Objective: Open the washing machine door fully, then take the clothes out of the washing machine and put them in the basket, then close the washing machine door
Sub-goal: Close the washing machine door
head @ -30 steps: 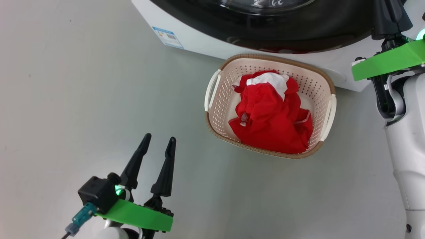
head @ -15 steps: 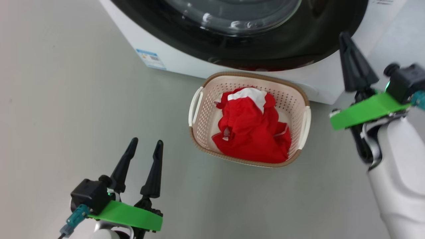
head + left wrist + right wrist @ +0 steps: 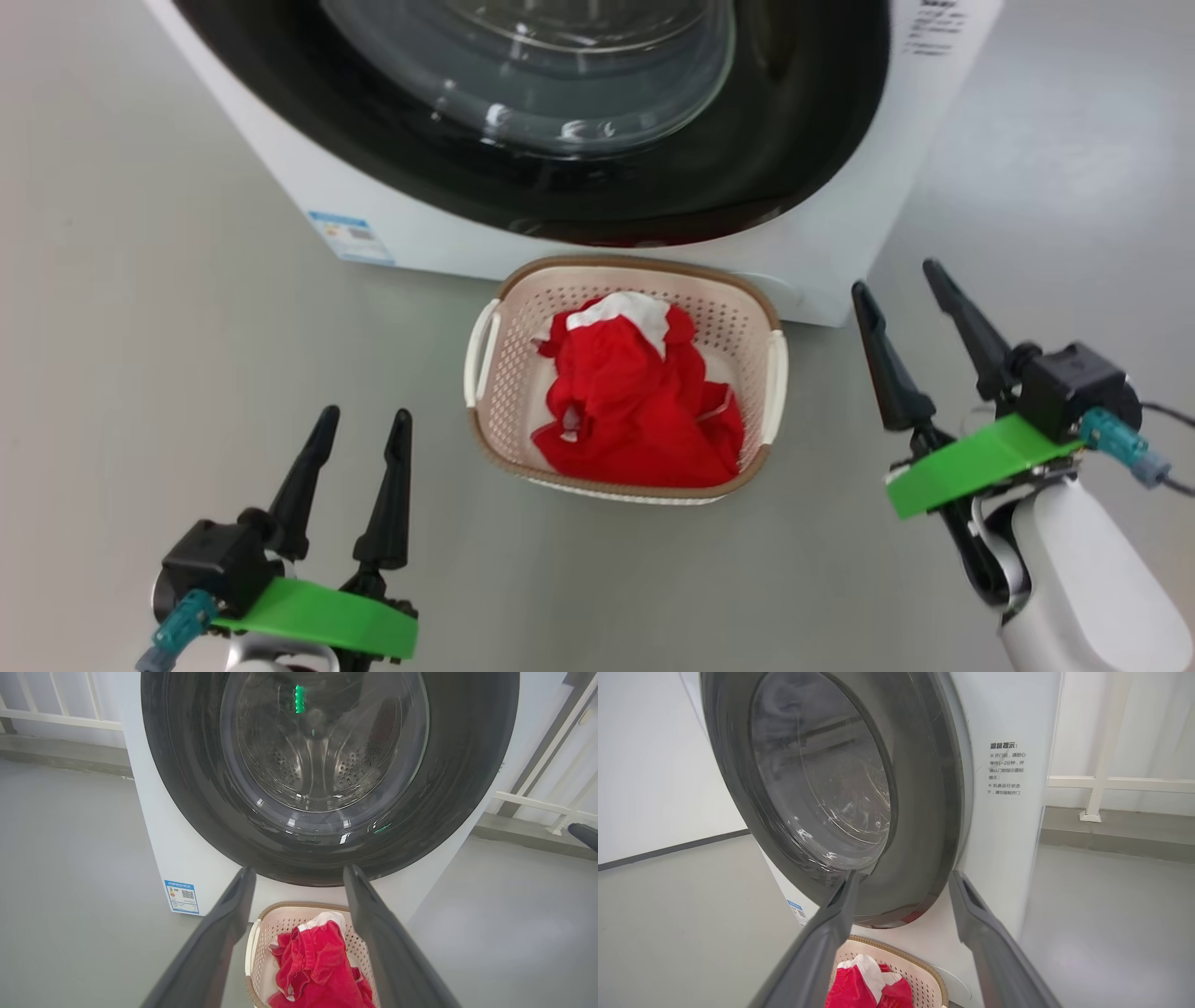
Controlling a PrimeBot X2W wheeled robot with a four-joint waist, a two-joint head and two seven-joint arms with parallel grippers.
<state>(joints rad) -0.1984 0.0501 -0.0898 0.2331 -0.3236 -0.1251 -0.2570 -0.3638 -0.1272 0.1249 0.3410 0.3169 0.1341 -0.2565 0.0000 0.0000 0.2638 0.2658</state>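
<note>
The washing machine (image 3: 920,131) stands at the top of the head view. Its door (image 3: 775,140), black-rimmed with a glass bowl, lies flat against the front; through the door (image 3: 322,756) I see the steel drum. On the floor right before it is the basket (image 3: 509,364), and the red and white clothes (image 3: 635,401) lie bundled inside. My left gripper (image 3: 364,417) hovers open and empty at the lower left, short of the basket. My right gripper (image 3: 894,277) is open and empty to the basket's right, beside the machine's corner.
A blue sticker (image 3: 350,238) sits low on the machine's front. Printed text (image 3: 1006,767) marks its right side. White railings (image 3: 60,718) and a low ledge (image 3: 1111,830) run behind the machine. Grey floor (image 3: 140,327) spreads on both sides.
My right gripper has drawn back and down from beside the door's right rim and has opened. The head camera has shifted, showing more of the machine. The left gripper stays open.
</note>
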